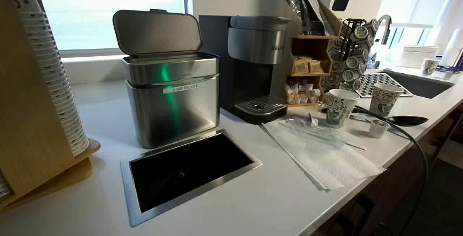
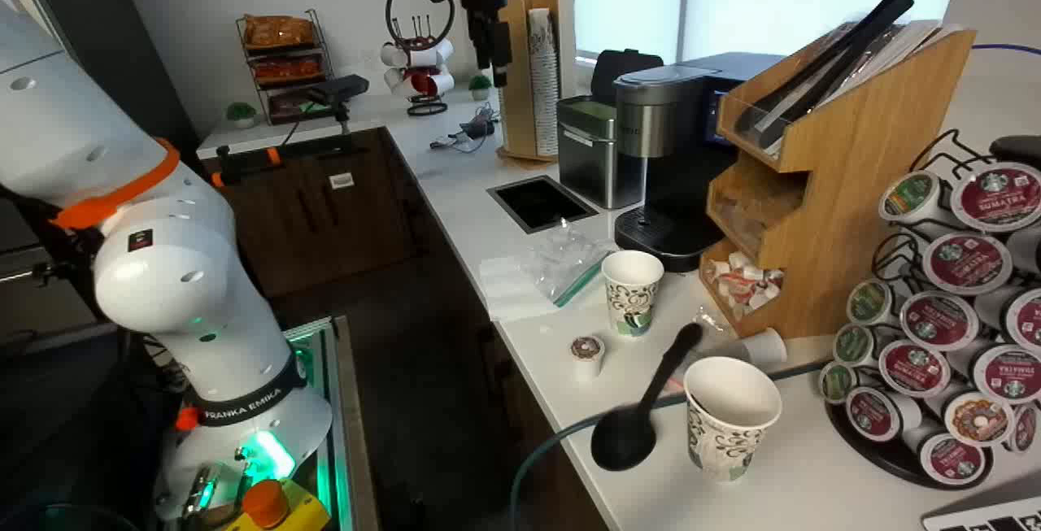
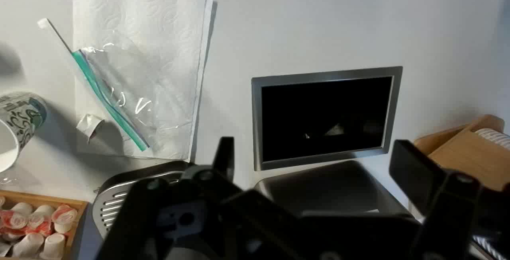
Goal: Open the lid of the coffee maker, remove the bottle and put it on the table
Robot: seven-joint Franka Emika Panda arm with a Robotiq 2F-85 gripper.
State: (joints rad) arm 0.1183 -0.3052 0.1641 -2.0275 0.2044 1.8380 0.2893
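The letters "KEUR" stand on the front of the coffee maker (image 1: 249,46) in an exterior view, the end of the word lost round the curve; a sticker (image 1: 181,89) on the steel bin (image 1: 175,113) reads "K-CUP RECYCLE"; in an exterior view a black band (image 2: 248,406) round the robot arm (image 2: 163,271) carries "FRANKA EMIKA"; dark red coffee pods (image 2: 968,264) say "SUMATRA" below a round Starbucks emblem; the print on the green pods (image 2: 909,194) and on a white label (image 2: 341,180) on the brown cabinet (image 2: 374,226) is too small to read.
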